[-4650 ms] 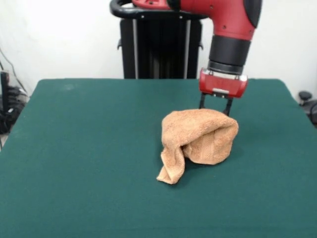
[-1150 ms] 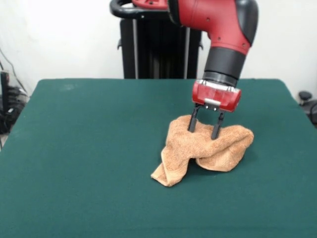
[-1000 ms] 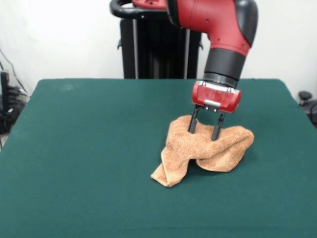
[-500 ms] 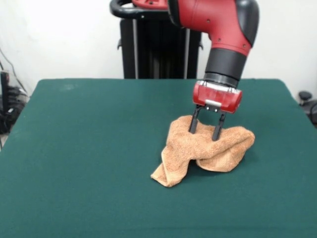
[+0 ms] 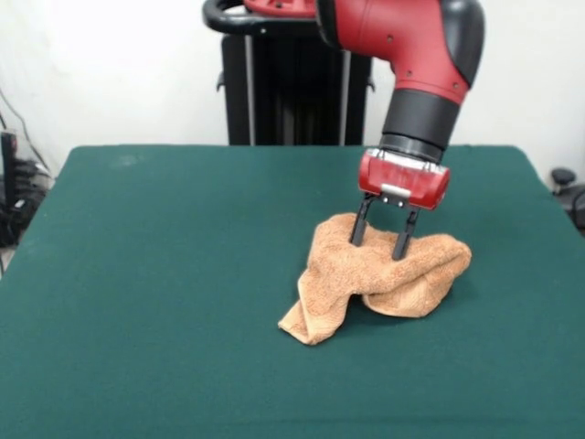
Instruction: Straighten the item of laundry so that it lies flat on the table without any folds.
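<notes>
The towel (image 5: 370, 279) is a light orange-tan terry cloth, bunched in a crumpled heap right of the table's middle, with a folded corner trailing toward the near left. The table (image 5: 164, 274) is covered in dark green cloth. My gripper (image 5: 377, 244) hangs from the red and black arm, straight over the heap's top. Its two black fingers (image 5: 358, 229) stand apart, tips at the cloth's upper surface, with nothing pinched between them.
The robot's black pedestal (image 5: 292, 82) stands behind the table's far edge. Dark gear sits off the table at the left (image 5: 14, 197) and right (image 5: 567, 187) edges.
Since 4.7 s ago the towel's heap has sunk and spread to the right, and my gripper has come forward onto its top. In the last second the gripper has shifted slightly to the right.
</notes>
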